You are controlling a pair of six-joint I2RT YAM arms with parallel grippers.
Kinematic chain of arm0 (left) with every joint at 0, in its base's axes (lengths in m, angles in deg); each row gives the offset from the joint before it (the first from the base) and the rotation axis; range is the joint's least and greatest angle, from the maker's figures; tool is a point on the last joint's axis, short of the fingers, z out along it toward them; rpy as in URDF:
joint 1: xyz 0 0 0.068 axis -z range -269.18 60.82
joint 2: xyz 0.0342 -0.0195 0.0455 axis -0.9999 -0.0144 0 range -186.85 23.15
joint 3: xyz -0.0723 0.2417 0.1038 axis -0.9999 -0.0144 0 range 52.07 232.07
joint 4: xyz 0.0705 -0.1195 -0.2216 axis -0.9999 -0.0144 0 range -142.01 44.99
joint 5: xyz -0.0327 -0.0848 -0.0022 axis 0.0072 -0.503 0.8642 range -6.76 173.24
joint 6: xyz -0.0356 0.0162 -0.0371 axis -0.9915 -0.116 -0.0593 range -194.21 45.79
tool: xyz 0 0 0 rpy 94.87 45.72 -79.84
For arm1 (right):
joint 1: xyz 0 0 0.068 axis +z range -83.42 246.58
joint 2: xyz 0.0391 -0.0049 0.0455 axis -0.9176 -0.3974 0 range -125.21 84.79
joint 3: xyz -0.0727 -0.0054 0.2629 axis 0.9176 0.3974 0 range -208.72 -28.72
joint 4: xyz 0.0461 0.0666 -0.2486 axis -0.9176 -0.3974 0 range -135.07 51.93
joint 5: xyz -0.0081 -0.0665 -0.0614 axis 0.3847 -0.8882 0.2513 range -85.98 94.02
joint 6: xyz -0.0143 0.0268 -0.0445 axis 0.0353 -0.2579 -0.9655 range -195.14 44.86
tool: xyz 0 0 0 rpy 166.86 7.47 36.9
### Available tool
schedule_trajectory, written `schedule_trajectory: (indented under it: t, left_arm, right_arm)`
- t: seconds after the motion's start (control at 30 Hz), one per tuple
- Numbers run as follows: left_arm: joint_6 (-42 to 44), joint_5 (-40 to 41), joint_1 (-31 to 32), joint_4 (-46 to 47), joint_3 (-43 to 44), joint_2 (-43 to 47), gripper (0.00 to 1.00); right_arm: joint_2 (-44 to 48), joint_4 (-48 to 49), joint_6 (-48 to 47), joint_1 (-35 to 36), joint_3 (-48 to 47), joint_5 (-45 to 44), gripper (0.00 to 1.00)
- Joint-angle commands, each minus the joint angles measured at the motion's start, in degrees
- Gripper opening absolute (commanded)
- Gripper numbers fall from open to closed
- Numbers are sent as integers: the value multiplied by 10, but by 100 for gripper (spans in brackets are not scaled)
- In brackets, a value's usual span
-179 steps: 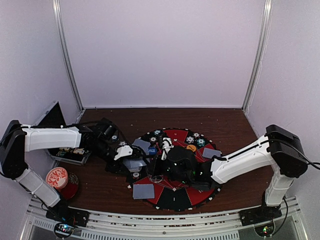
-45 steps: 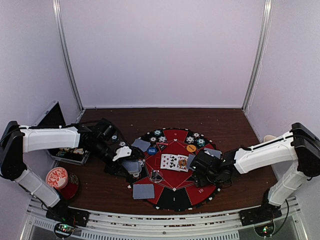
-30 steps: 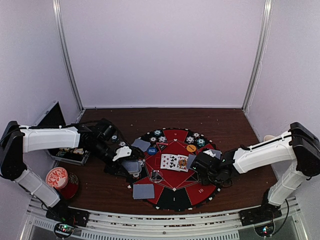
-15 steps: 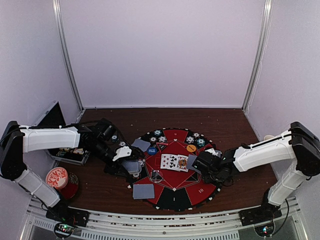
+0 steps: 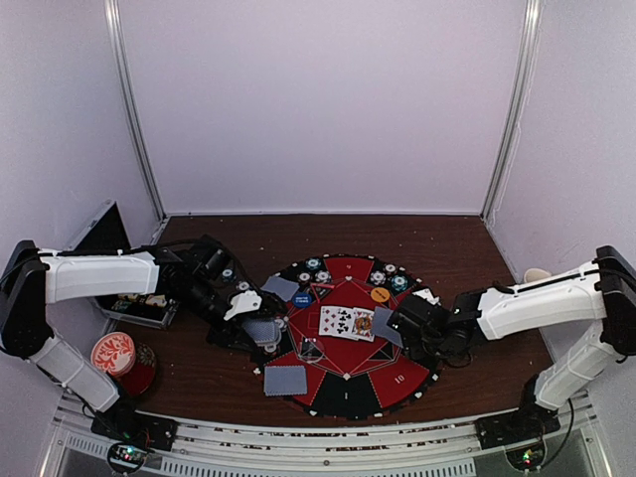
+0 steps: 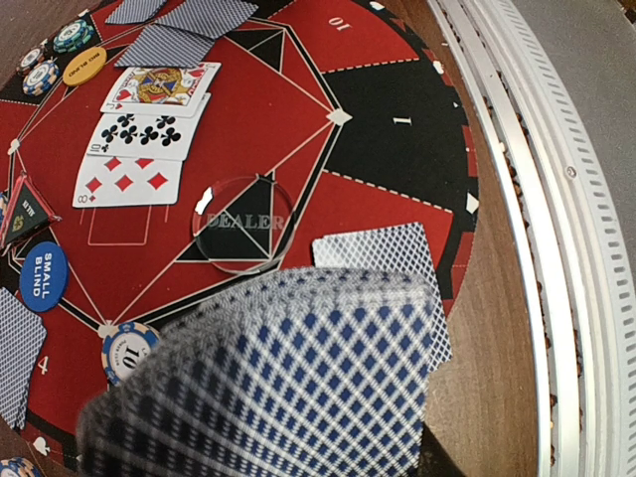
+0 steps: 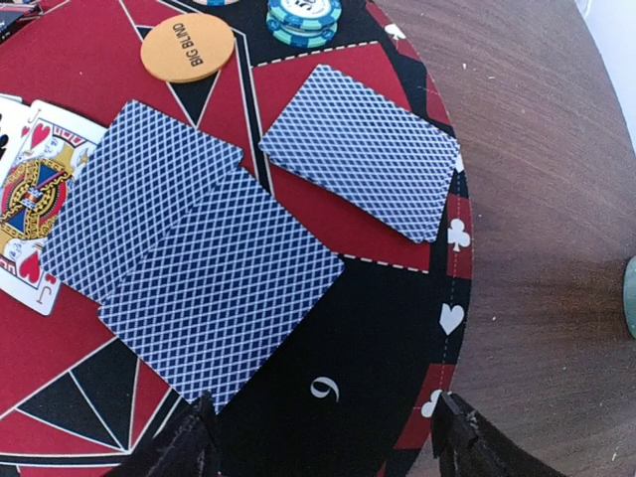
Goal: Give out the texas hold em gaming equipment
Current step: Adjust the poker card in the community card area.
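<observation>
On the red-and-black mat (image 5: 348, 396) lie three face-up cards (image 5: 346, 321), face-down playing cards (image 5: 285, 379) and poker chips (image 5: 314, 264). My left gripper (image 5: 262, 329) hovers at the mat's left edge, shut on a deck of checked-back cards (image 6: 278, 383) that hides its fingers. The orange button disc (image 7: 187, 46) and blue button disc (image 6: 43, 276) rest on the mat. My right gripper (image 7: 323, 449) stands open over the mat's right rim. Nothing is between its fingers, and two overlapping face-down cards (image 7: 199, 263) lie just ahead of it.
A clear dealer disc (image 6: 243, 224) sits mid-mat. Another face-down pair (image 7: 363, 149) and a chip stack (image 7: 303, 14) lie further right. A red-and-white patterned disc (image 5: 112, 350) and a black box (image 5: 139, 308) stand at the left. A small pale object (image 5: 537, 275) is at the far right.
My right gripper has drawn back to the right and opened wider, leaving face-down cards beside the face-up row. The left arm and its deck have not moved.
</observation>
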Motion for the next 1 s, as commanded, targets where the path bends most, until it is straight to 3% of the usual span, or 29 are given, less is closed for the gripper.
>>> schedule_trajectory:
  t: [0.0,0.53,0.97]
  left_arm:
    - [6,-7,2,9,6,-1,39]
    - [6,-8,2,9,6,-2,39]
    - [6,-7,2,9,5,-3,39]
  right_arm:
    - [15,-42,24,-1,0,-42,75]
    - [-27,35,-23,-91,34,-25,78]
    - [-106,75,-51,-99,-10,-5,78]
